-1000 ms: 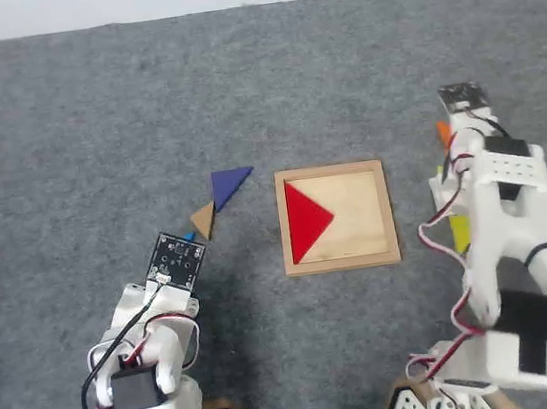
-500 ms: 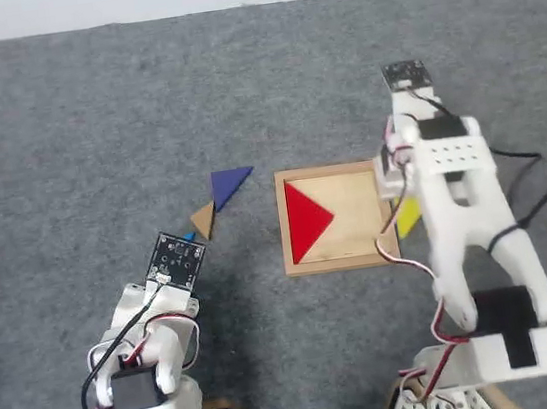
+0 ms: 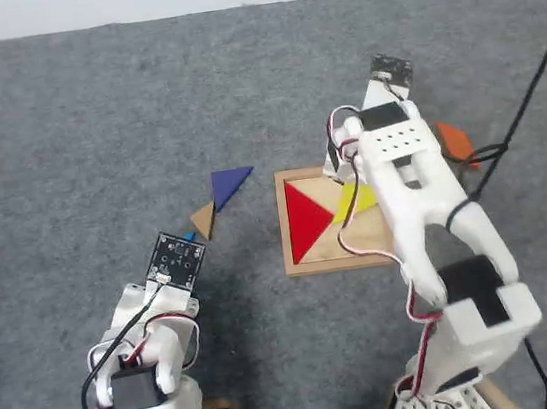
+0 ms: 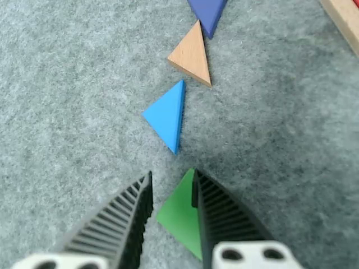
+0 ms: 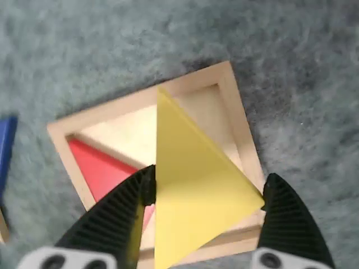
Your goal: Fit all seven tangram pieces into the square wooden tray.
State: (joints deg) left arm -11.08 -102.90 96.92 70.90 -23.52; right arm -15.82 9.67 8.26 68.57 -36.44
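From the high view we see the tray (image 3: 343,263) with the red triangle (image 3: 306,218) lying flat in its left part, long side along the left wall and tip pointing right. An orange piece (image 3: 455,141) lies right of the tray. In the right wrist view the right gripper (image 5: 207,179) pinches the yellow triangle (image 5: 190,190) over the tray, just right of the red one. Its long side runs far to near, and one sharp corner points at the far rim. In the left wrist view the left gripper (image 4: 171,176), jaws spread, hangs over a green square (image 4: 179,216). Farther we find a light blue triangle (image 4: 167,115), a tan triangle (image 4: 192,53) and a dark blue triangle (image 4: 207,10), in a row left of the tray.
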